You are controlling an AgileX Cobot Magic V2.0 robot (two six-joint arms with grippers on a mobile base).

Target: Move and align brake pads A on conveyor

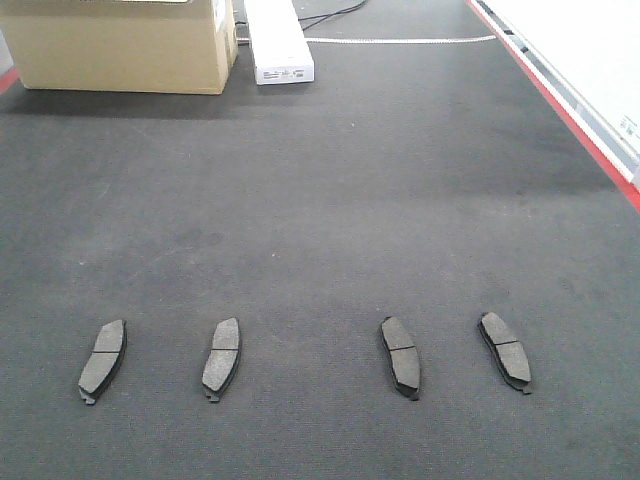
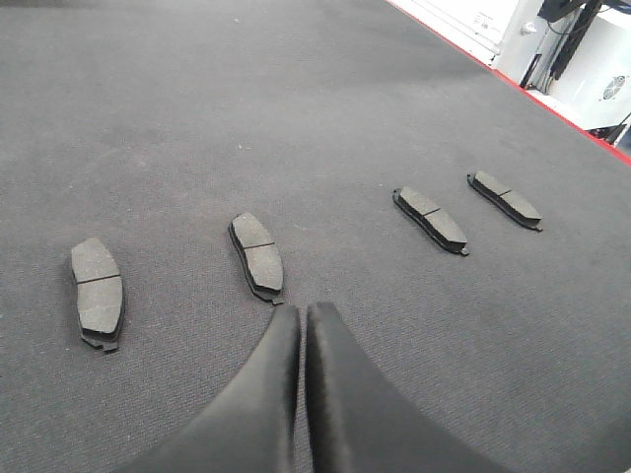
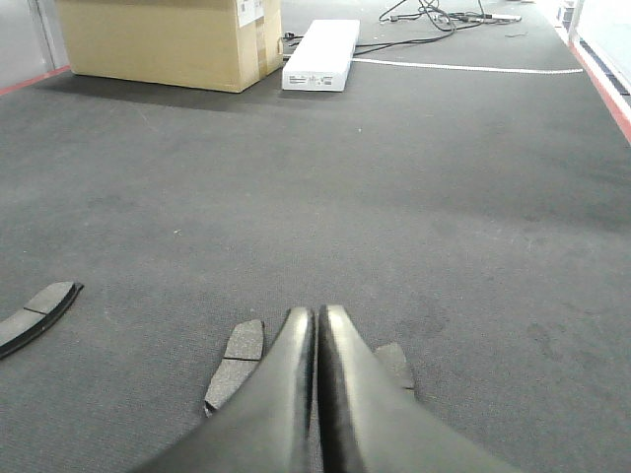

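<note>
A: Nearest the cameras: left pincer (image 2: 302,313) closed on nothing, tips poised just short of the second pad from the left (image 2: 257,255). Right pincer (image 3: 316,317) likewise pressed shut and empty, hovering above two pads that peek out on either side of it.

B: And the brake pads A themselves?

A: All four flat on the conveyor (image 1: 330,200), spread in a rough row near its front edge: far-left pad (image 1: 102,360), second pad, third pad (image 1: 401,357), far-right pad (image 1: 505,351). Well apart from one another, none touching.

B: Aligned yet?

A: Apparently not. Left pair tilted one way, right pair the other, like a shallow fan; wider gap in the middle. Judged early or midway: pads on the belt, straightening and even spacing seemingly left to do.

B: Farther back?

A: Open stretch of charcoal belt, then a cardboard box (image 1: 120,45) and a white rectangular unit (image 1: 276,42) at the far end, cables behind, red stripe (image 1: 560,105) along the right edge.
</note>
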